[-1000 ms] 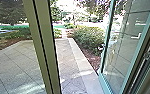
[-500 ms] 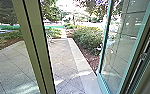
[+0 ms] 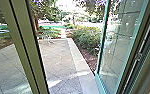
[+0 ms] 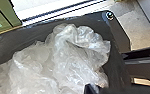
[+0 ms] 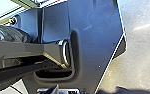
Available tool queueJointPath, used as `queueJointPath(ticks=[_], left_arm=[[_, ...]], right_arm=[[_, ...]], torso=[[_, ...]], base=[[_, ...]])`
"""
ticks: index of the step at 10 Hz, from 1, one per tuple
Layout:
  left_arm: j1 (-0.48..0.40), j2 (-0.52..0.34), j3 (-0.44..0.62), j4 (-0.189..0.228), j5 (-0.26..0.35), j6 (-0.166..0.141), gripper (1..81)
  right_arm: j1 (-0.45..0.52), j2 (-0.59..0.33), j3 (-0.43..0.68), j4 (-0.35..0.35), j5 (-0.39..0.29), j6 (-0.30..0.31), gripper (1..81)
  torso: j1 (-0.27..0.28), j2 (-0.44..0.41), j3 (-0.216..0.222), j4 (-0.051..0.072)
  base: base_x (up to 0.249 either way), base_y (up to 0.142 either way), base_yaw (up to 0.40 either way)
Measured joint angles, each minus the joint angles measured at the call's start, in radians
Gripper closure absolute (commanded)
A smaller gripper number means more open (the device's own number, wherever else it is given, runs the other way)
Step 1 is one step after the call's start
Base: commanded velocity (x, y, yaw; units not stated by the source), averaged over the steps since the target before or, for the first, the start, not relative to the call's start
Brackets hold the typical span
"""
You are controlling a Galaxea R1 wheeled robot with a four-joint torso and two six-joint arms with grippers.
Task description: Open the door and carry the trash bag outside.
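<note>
In the head view the teal-framed glass door (image 3: 98, 76) stands open at the right, swung out over the paving. The translucent, crumpled trash bag (image 4: 73, 62) lies over the robot's dark plate in the left wrist view. A dark tip of my left gripper (image 4: 91, 89) is against the bag; how it grips is hidden. Part of my right gripper (image 5: 53, 89) shows near the plate in the right wrist view, with no bag at it.
A green upright post (image 3: 28, 50) crosses the left of the doorway in the head view. Beyond it lie paving (image 3: 57, 55) and a pale kerb (image 3: 77, 60) beside bushes (image 3: 87, 37). Slim outdoor furniture (image 3: 49, 40) stands farther out.
The head camera has moved: the post and the open door both sit farther left in view, and more paving shows between them. The door looks equally open.
</note>
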Motion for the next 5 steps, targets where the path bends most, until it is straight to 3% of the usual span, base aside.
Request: queueJointPath(ticks=[5], left_arm=[[0.0,0.0,0.0,0.0,0.0,0.0,81.1]], right_arm=[[0.0,0.003,0.0,0.0,0.0,0.0,1.0]], torso=[[0.0,0.0,0.0,0.0]], base=[[0.0,-0.118,0.0]])
